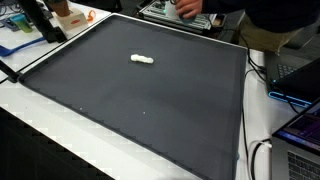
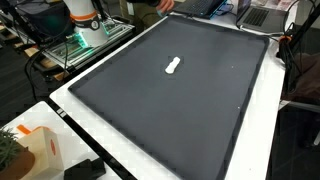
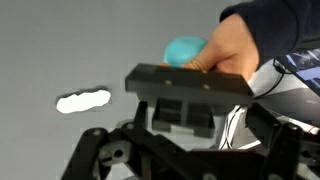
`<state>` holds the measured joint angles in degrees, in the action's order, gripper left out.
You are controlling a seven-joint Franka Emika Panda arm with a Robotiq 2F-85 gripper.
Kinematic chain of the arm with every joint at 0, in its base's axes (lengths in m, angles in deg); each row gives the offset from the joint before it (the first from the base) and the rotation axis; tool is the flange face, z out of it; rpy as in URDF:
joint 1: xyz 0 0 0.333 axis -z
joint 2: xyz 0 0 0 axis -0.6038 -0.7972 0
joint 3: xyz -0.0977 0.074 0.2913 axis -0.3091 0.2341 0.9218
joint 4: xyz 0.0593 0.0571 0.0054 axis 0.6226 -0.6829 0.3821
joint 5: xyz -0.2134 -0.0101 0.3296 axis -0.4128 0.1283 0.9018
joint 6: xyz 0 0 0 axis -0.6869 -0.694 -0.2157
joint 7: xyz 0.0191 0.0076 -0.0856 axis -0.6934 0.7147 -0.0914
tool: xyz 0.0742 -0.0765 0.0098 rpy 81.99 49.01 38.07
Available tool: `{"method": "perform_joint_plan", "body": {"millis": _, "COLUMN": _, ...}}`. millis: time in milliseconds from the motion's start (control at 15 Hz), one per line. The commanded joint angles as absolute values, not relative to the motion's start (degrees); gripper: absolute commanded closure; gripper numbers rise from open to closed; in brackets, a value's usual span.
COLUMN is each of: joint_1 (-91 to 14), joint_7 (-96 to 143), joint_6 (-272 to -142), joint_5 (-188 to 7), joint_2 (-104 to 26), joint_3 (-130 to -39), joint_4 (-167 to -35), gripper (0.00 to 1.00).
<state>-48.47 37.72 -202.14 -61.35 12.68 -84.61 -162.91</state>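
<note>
Whether the hand (image 3: pixel 190 100) is released or clenched, I cannot tell. A person's fingers (image 3: pixel 225 45) hold a teal ball (image 3: pixel 185 50) just beyond it. A white piece (image 1: pixel 144 60) lies alone on the black mat (image 1: pixel 120 100), far from the tabletop (image 1: pixel 60 115) edges.

Soft, even indoor light fills both exterior views; the dark mat (image 1: pixel 140 100) looks dull. The wrist view is blurred: hand (image 3: pixel 240 45) at one o'clock smeared, gripper (image 3: pixel 183 118) at six o'clock dim and unfocused
</note>
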Motion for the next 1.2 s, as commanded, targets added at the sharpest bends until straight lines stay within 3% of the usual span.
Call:
{"method": "perform_joint_plan", "body": {"millis": 0, "joint_1": -48.7, "joint_7": 37.8, "joint_6": -200.5, "joint_5": -58.8, "joint_2": 13.6, "joint_3": -85.0, "joint_4": -162.3, "gripper": 0.0}}
{"method": "perform_joint_plan", "body": {"millis": 533, "joint_1": -48.6, "joint_7": 37.7, "joint_6": -200.8, "joint_5": -57.3, "joint_2": 13.7, "joint_3": -84.7, "joint_4": -162.0, "gripper": 0.0}}
{"method": "perform_joint_plan", "body": {"millis": 600, "joint_1": -48.5, "joint_7": 37.5, "joint_6": -200.8, "joint_5": -57.3, "joint_2": 13.7, "joint_3": -84.7, "joint_4": -161.9, "gripper": 0.05}}
{"method": "perform_joint_plan", "body": {"millis": 733, "joint_1": -48.4, "joint_7": 37.1, "joint_6": -200.7, "joint_5": -57.3, "joint_2": 13.7, "joint_3": -84.5, "joint_4": -161.9, "gripper": 0.28}}
{"method": "perform_joint_plan", "body": {"millis": 800, "joint_1": -48.3, "joint_7": 36.9, "joint_6": -200.7, "joint_5": -57.3, "joint_2": 13.7, "joint_3": -84.4, "joint_4": -161.9, "gripper": 0.3}}
{"method": "perform_joint_plan", "body": {"millis": 933, "joint_1": -48.2, "joint_7": 36.6, "joint_6": -200.8, "joint_5": -57.3, "joint_2": 13.8, "joint_3": -84.3, "joint_4": -161.8, "gripper": 0.44}}
{"method": "perform_joint_plan", "body": {"millis": 1000, "joint_1": -48.1, "joint_7": 36.5, "joint_6": -200.9, "joint_5": -57.3, "joint_2": 13.8, "joint_3": -84.3, "joint_4": -161.9, "gripper": 0.4}}
{"method": "perform_joint_plan", "body": {"millis": 1133, "joint_1": -48.1, "joint_7": 36.2, "joint_6": -200.9, "joint_5": -57.0, "joint_2": 13.8, "joint_3": -84.2, "joint_4": -161.9, "gripper": 0.44}}
